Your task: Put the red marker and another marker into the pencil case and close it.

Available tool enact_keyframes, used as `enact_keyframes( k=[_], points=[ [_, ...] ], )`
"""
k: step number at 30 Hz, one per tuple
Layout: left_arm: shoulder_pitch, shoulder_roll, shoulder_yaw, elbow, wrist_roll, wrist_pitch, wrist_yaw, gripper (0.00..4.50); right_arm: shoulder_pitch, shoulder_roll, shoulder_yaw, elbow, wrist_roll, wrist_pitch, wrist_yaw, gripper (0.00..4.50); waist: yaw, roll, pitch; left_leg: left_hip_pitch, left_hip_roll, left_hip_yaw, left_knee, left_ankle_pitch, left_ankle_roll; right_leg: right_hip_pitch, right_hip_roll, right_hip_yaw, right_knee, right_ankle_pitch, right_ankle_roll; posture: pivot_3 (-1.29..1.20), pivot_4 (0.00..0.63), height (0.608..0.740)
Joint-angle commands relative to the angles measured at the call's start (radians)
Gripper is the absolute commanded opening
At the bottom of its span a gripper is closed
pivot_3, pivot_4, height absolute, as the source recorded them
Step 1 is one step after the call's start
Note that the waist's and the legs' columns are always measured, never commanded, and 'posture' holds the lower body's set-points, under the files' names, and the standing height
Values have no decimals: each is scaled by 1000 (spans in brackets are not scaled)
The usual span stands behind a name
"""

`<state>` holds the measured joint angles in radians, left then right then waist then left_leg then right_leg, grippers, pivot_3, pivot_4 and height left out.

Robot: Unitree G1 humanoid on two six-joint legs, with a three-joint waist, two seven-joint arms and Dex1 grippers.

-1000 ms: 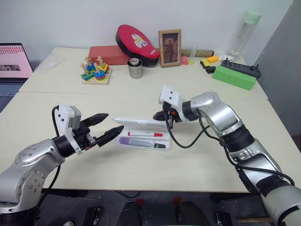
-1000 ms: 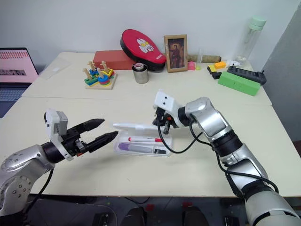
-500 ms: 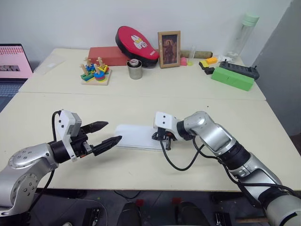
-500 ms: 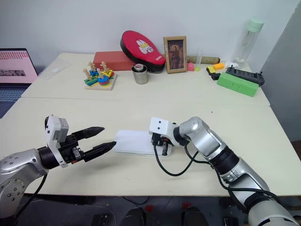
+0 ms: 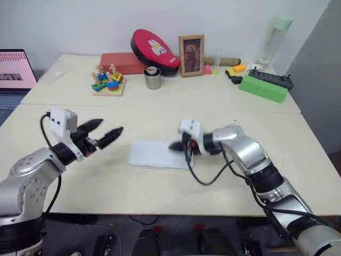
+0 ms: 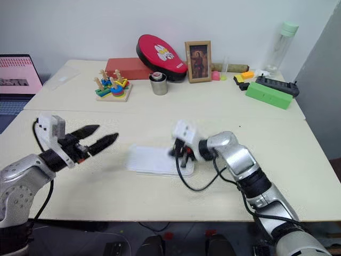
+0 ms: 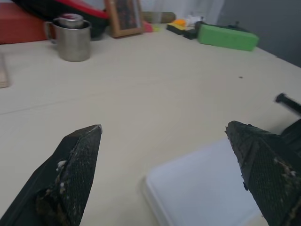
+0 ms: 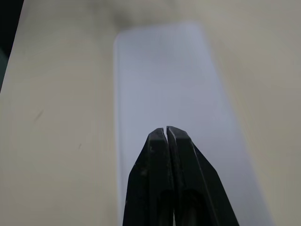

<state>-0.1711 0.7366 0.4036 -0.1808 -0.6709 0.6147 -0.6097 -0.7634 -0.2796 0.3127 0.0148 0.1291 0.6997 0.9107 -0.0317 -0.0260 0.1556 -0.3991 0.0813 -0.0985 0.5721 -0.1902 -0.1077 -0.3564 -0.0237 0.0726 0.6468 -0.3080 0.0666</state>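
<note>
The pencil case (image 5: 152, 154) lies flat on the near table with its white lid down. The red marker and the other marker are hidden. My right gripper (image 5: 176, 145) is shut with nothing between its fingers. Its tips hover over the case's right end; in the right wrist view the joined fingertips (image 8: 167, 134) point along the lid (image 8: 174, 80). My left gripper (image 5: 109, 128) is open and empty, level, a short way to the left of the case. In the left wrist view the case's corner (image 7: 207, 188) lies between its spread fingers.
On the far table stand a wooden stacking toy (image 5: 108, 81), a metal cup (image 5: 153, 78), a red pad (image 5: 155, 50), a picture frame (image 5: 192, 55), a green box (image 5: 264, 88) and a tall bottle (image 5: 276, 37). A laptop (image 5: 16, 69) sits at the left edge.
A second ago the lid stood raised with both markers showing inside; the right gripper pressed it down and the case is now closed. The left gripper has drawn back to the left.
</note>
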Motion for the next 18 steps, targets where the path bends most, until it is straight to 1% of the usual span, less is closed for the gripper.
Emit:
enact_keyframes(
  k=[1,2,3,5,7,11,15,17,18],
  points=[
    [-34,4,8,88,94,-84,35,4500,-22,-9,-175,-1,51,-47,-97,412,1,1,0,0,0,0,0,0,0,0,0,0,0,0,0,0,150,740],
    [-49,5,6,125,115,-104,39,4500,-20,-19,-208,-3,62,-41,-109,579,2,1,0,0,0,0,0,0,0,0,0,0,-1,0,0,0,150,740],
    [-58,10,1,156,140,-127,42,4500,-16,-30,-233,-7,71,-31,-118,934,2,1,0,0,0,0,0,0,0,0,0,0,-1,0,-1,0,150,740],
    [-74,14,-5,208,181,-162,51,4500,-8,-51,-286,-14,90,-12,-142,1363,2,0,0,-1,0,1,-1,0,0,0,0,0,-1,0,-1,0,150,740],
    [-85,5,-2,230,186,-169,48,4500,3,-73,-324,-22,103,1,-161,1851,3,0,0,-1,0,1,-1,0,0,0,0,0,-1,0,-1,0,150,740],
    [-96,-12,-18,234,197,-170,42,4500,59,-124,-338,-40,108,2,-176,2956,2,-1,0,-1,-1,1,-2,0,0,0,-1,0,-1,0,-1,0,150,740],
    [-96,-4,-25,243,217,-168,33,4500,94,-132,-340,-65,122,17,-199,3853,-2,0,0,0,0,1,-1,0,0,0,0,0,0,0,-1,0,150,740],
    [-103,-4,-24,244,218,-162,31,4500,106,-133,-339,-80,129,23,-206,4389,-4,1,0,0,0,1,-1,0,0,0,0,1,0,0,-1,0,150,740],
    [-106,-4,-25,244,218,-158,29,4500,112,-133,-339,-87,132,25,-208,4481,-4,1,1,0,0,1,-1,0,0,0,0,0,0,0,-1,0,150,740]
  ],
)
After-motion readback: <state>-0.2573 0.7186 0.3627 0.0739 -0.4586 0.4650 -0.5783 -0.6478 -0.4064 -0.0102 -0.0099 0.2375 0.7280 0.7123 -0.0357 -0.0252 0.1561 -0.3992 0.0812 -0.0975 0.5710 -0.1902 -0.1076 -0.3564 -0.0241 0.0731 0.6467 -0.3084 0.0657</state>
